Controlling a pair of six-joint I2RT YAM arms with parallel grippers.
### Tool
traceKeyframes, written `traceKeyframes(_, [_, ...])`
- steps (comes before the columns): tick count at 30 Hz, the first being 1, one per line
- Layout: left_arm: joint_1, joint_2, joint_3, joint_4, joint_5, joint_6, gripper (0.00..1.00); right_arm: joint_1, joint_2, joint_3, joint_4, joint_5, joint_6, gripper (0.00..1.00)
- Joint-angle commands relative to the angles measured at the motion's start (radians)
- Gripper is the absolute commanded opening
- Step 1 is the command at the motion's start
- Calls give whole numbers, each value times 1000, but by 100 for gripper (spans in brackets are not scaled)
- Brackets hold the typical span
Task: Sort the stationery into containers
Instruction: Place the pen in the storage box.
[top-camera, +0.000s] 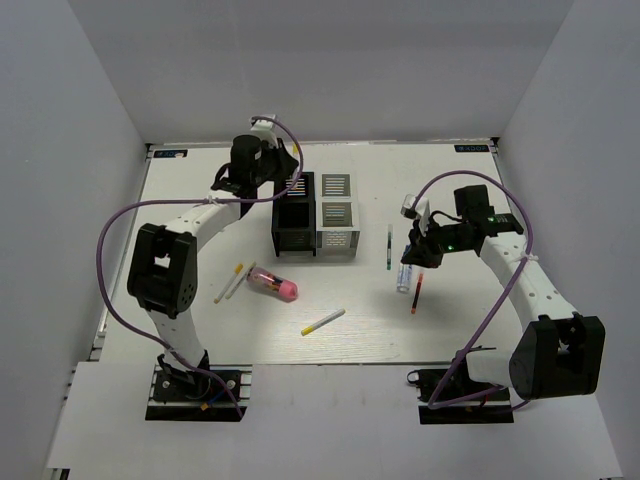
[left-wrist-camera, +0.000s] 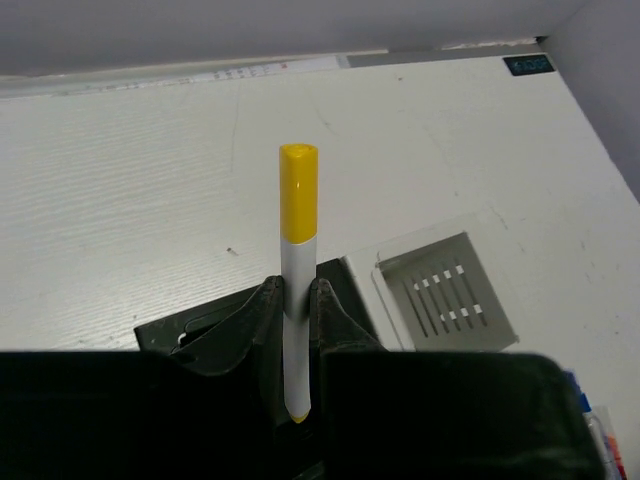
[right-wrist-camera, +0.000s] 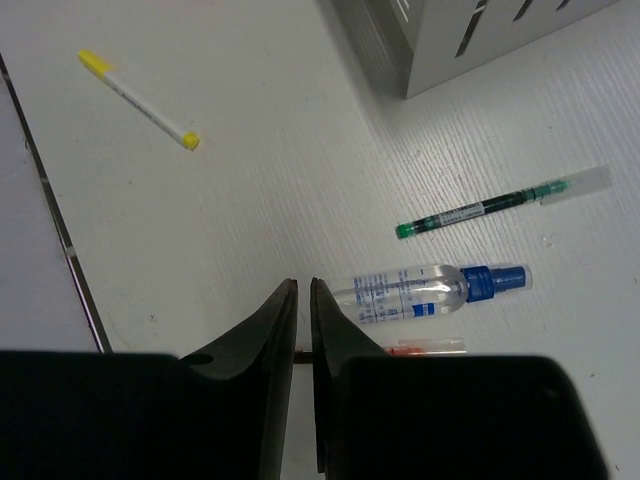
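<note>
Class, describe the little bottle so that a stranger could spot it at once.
Start at the silver-white organizer and look right. The bottle lies flat between a green pen and a red pen. It alone is clear, stubby and blue-capped.

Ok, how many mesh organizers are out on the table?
2. The black organizer stands mid-scene; the silver organizer adjoins it on the right. No others seem hidden.
</note>
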Motion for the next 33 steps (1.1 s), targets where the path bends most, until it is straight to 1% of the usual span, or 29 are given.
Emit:
traceKeyframes(1, [-2,2,-16,-28,-46,27,9,7,-11,5,10,-14,-4,17])
traceKeyframes(3, [-2,11,-4,-63,-46,36,10,9,-12,5,4,-17,-6,18])
traceKeyframes(5, [-2,23,-4,-74,-46,36,13,10,-15,3,4,-14,-7,19])
traceKeyframes(6, [-2,32,-4,-74,-46,36,13,15,-13,3,4,-14,-6,19])
traceKeyframes(8, [-11,32,-16,-74,-46,36,22,15,-13,9,1,-14,-13,22])
traceKeyframes(9, [-11,23,-30,-74,-46,36,26,13,-13,11,-2,-14,-16,30])
traceKeyframes(10, [-11,13,-41,-65,-46,36,30,13,-13,12,-10,-21,-29,33])
traceKeyframes(11, [-11,13,-41,-65,-46,36,46,18,-10,18,-16,-26,-30,37])
traceKeyframes(12, [-11,13,-41,-65,-46,36,46,19,-10,19,-25,-47,-55,43])
traceKeyframes(14, [-11,-7,-41,-74,-37,36,49,25,-4,26,-38,-64,-78,46])
traceKeyframes(16, [-11,-21,-41,-74,-37,36,56,38,-5,26,-65,-106,-151,54])
traceKeyframes(17, [-11,-39,-50,-57,-37,36,68,42,-8,29,-70,-115,-170,56])
traceKeyframes(18, [-11,-49,-50,-57,-28,36,73,58,-10,29,-84,-132,-217,61])
traceKeyframes(20, [-11,-81,-41,-57,-27,36,85,65,-18,35,-102,-153,-256,65])
traceKeyframes(21, [-11,-95,-30,-57,-27,36,85,87,-18,35,-116,-172,-333,65])
traceKeyframes(22, [-11,-110,-30,-57,-17,36,88,90,-19,40,-128,-181,-370,67])
traceKeyframes(24, [-11,-174,-21,-68,-17,36,100,122,-18,34,-185,-209,-485,68])
traceKeyframes(27, [-11,-257,-21,-117,-41,36,100,194,-13,-12,-176,-183,-506,65])
traceKeyframes(28, [-11,-306,-21,-144,-58,22,100,246,-15,-24,-121,-173,-503,65])
traceKeyframes(29, [-11,-329,-10,-225,-70,22,100,266,-15,-61,-98,-155,-497,63])
traceKeyframes(30, [1,-352,-10,-273,-70,-22,100,285,-7,-70,-78,-129,-497,63])
traceKeyframes(31, [12,-378,-10,-325,-70,-46,100,329,-1,-78,-46,-118,-498,62])
traceKeyframes(32, [12,-436,-22,-380,-127,-68,100,376,2,-83,-18,-98,-478,62])
traceKeyframes(33, [12,-469,-53,-486,-168,-102,100,401,31,-84,16,-69,-466,62])
